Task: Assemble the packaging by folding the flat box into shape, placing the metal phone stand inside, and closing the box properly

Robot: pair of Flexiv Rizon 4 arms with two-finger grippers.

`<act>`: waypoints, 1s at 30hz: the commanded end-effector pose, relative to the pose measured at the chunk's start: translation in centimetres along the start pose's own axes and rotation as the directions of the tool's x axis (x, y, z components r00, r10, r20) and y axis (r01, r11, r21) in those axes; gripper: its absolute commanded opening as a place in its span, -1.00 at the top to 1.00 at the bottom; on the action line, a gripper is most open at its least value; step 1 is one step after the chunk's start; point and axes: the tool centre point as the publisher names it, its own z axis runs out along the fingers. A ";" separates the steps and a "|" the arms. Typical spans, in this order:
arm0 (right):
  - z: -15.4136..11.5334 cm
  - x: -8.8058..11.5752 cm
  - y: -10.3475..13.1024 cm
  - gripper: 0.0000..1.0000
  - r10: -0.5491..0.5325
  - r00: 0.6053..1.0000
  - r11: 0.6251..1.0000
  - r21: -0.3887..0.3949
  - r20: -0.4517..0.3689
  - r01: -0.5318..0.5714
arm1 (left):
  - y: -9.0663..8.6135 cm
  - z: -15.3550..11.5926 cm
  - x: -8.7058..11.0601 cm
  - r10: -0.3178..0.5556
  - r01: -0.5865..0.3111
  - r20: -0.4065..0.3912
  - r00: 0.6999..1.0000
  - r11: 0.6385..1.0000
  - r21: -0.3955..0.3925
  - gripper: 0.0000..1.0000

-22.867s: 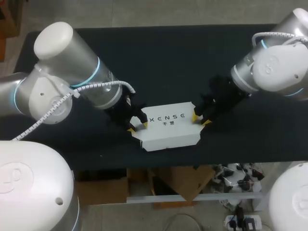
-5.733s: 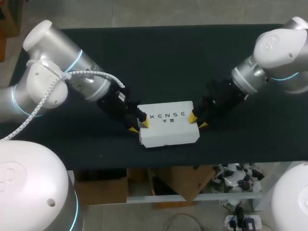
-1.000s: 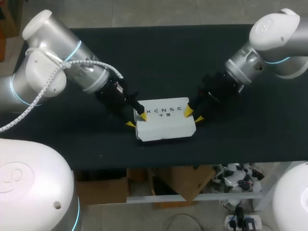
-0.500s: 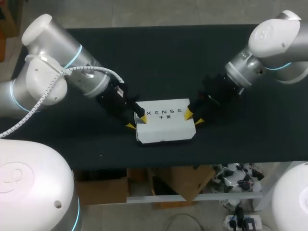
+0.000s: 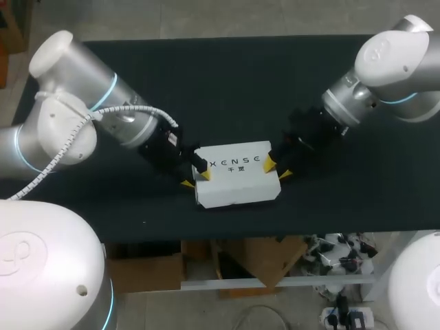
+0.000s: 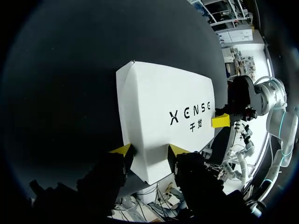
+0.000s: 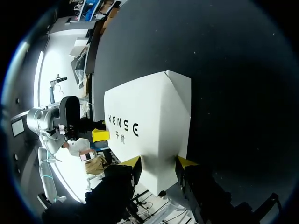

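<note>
**White box pinched at both ends near the front of the worktop**

The white box (image 5: 237, 180) lies flat on the black worktop (image 5: 227, 75), toward its near edge and about midway across. It is folded into shape, with the lid down and the printed face upward.

The left arm (image 5: 89, 124) comes in low from the left, and the left jaws sit astride the box's left end with a moderate gap between them. One yellow fingertip (image 5: 204, 174) rests on the top face, and the other is just off the end by the near corner. Seen from that wrist, both tips press against the card with the box's corner wedged between them.

The right arm (image 5: 385, 65) does the same at the right end. The right jaws are likewise part-spread and clamped on that corner, one tip (image 5: 268, 161) on the top face and the other outside the end wall.

Beyond the box the dark worktop runs back to its far edge.
</note>
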 end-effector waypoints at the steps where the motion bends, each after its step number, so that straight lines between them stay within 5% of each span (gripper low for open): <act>1: 0.4 0.4 -0.1 0.03 -0.003 1.000 1.000 -0.005 0.003 0.003 | 0.4 0.6 0.5 -0.002 0.002 0.005 1.000 1.000 0.007 0.04; 30: -0.1 0.1 -0.4 0.04 0.015 1.000 1.000 -0.026 0.022 -0.015 | 0.5 0.3 0.5 -0.018 0.018 0.040 0.999 1.000 0.016 0.02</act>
